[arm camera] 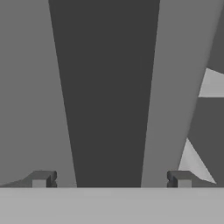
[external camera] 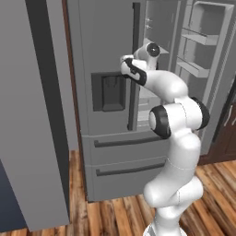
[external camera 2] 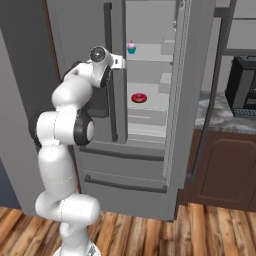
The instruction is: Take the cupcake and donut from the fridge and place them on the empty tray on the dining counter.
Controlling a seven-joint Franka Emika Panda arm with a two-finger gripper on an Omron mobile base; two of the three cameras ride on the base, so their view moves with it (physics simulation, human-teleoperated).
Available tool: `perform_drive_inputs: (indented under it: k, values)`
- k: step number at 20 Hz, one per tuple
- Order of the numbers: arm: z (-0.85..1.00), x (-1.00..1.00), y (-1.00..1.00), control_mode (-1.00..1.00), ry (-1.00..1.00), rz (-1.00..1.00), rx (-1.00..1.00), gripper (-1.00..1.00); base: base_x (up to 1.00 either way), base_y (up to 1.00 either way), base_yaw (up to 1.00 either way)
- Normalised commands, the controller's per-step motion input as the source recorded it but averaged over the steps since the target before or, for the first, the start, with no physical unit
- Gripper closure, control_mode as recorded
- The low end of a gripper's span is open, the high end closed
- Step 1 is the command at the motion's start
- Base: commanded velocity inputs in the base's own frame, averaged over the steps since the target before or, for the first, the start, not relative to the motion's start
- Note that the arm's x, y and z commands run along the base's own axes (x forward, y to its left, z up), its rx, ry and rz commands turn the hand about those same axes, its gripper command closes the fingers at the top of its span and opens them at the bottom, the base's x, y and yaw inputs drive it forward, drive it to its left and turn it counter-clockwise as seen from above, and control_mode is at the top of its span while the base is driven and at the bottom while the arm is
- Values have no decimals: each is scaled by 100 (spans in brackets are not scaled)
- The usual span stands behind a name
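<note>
Grey steel makes up one fridge, seen with its right door swung open and its left door shut. One dark vertical handle on the shut door is framed close up in the hand view, between the two finger tips of the gripper, which stand wide apart with nothing clamped. One donut is seen in the right base view on a middle shelf, right of and below the hand. One cupcake is set on the shelf above, right of the hand and slightly higher. In the left base view the open door's bins are shown instead.
</note>
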Motion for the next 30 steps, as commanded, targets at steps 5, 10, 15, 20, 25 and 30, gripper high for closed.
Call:
perform_drive_inputs:
  k: [5,10,15,20,25,30]
  values:
    - [-21,98,0,-100,0,0,0,100,0,0,0]
    - [7,13,26,-100,21,3,0,100,0,0,0]
    - [6,-97,52,-100,9,18,0,100,0,0,0]
    - [0,-100,69,-100,3,23,-2,100,0,0,0]
    - [0,-100,85,-100,9,26,-9,100,0,0,0]
    - [2,-100,86,-100,8,22,-12,-100,0,0,0]
